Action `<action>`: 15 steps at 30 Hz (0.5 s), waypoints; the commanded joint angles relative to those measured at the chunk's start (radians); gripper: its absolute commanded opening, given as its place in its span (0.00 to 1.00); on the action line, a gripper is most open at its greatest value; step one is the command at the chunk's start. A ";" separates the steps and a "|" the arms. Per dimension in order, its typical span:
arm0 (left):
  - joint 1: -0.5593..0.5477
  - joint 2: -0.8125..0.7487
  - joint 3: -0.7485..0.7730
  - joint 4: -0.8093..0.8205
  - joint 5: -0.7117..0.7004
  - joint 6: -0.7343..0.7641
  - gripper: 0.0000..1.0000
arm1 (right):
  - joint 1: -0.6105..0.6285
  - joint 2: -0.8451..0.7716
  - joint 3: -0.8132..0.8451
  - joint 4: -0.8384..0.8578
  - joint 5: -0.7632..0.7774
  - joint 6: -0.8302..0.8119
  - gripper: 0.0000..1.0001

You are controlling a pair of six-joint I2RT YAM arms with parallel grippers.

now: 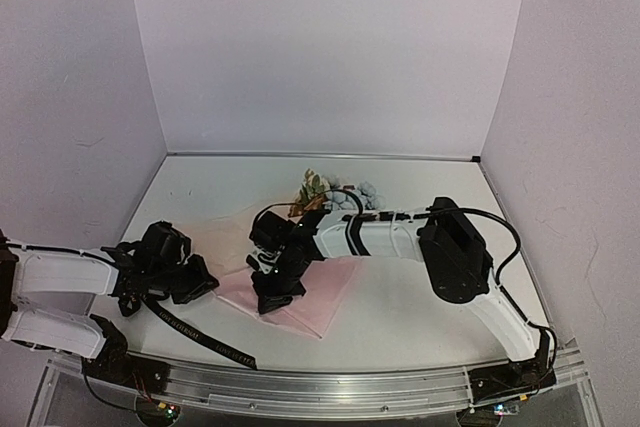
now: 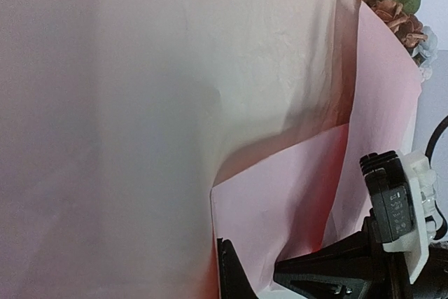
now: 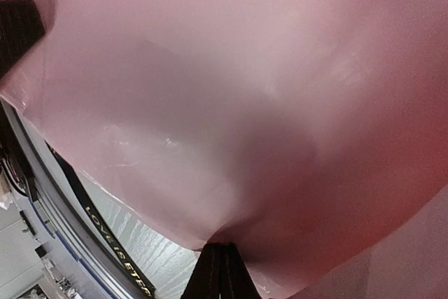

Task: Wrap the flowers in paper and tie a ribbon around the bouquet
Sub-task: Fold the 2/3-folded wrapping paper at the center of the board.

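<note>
We take the step in hand to be folding paper (image 1: 322, 299) over the stems. The flowers (image 1: 320, 187) lie at the sheet's far end, mid-counter (image 1: 430, 317), with their heads poking past its edge.

The right jaws are clamped on paper: in the right wrist view the sheet gathers into creases at the closed tips. The left jaws are together at the sheet's left side. We cannot tell whether paper sits between them, though a flap hangs right across that camera.

To fold well, we would carry the pinched edge in a low arc across the stems, with just enough tension to keep the flap flat. A thin sheet could tear at the pinch. We would keep the fold snug at the stems and loose at the heads, so that a cone forms.

Room is tight. The two wrists sit near each other over the sheet, and the right arm (image 1: 385, 235) passes just beside the blooms. The paper's near corner lies close to the front rail (image 1: 330, 385). The ribbon (image 1: 200, 334) runs from under the left arm toward that rail, where a dragged flap might catch it. We see open counter to the right and at the far left.
</note>
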 commanded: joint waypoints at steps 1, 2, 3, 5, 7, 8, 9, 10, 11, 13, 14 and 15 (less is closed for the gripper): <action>0.000 -0.014 0.077 -0.028 0.001 0.034 0.02 | 0.012 0.020 -0.014 0.009 0.011 0.011 0.00; 0.000 -0.016 0.089 -0.031 0.004 0.039 0.02 | 0.014 0.014 -0.027 0.011 0.014 0.009 0.00; 0.000 -0.019 0.099 -0.032 0.008 0.044 0.02 | 0.015 0.007 -0.037 0.012 0.016 0.006 0.00; 0.000 -0.027 0.117 -0.034 0.015 0.055 0.02 | 0.016 -0.012 -0.049 0.011 0.012 0.001 0.00; -0.001 -0.036 0.140 -0.043 0.020 0.066 0.02 | 0.016 -0.040 -0.053 0.005 0.004 -0.015 0.01; -0.001 -0.041 0.150 -0.047 0.023 0.074 0.02 | 0.014 -0.061 -0.054 -0.002 -0.003 -0.029 0.02; -0.001 -0.047 0.160 -0.050 0.027 0.081 0.02 | 0.012 -0.083 -0.056 -0.013 -0.009 -0.045 0.04; -0.001 -0.050 0.167 -0.053 0.031 0.096 0.02 | 0.004 -0.102 -0.060 -0.019 -0.028 -0.056 0.07; -0.001 -0.054 0.175 -0.055 0.037 0.111 0.03 | -0.005 -0.126 -0.062 -0.023 -0.057 -0.060 0.09; -0.001 -0.055 0.188 -0.050 0.060 0.140 0.03 | -0.027 -0.185 -0.085 -0.026 -0.111 -0.069 0.15; -0.001 -0.050 0.194 -0.046 0.076 0.153 0.04 | -0.038 -0.219 -0.099 -0.028 -0.137 -0.076 0.19; -0.001 -0.042 0.202 -0.047 0.087 0.173 0.04 | -0.048 -0.254 -0.126 -0.032 -0.151 -0.082 0.21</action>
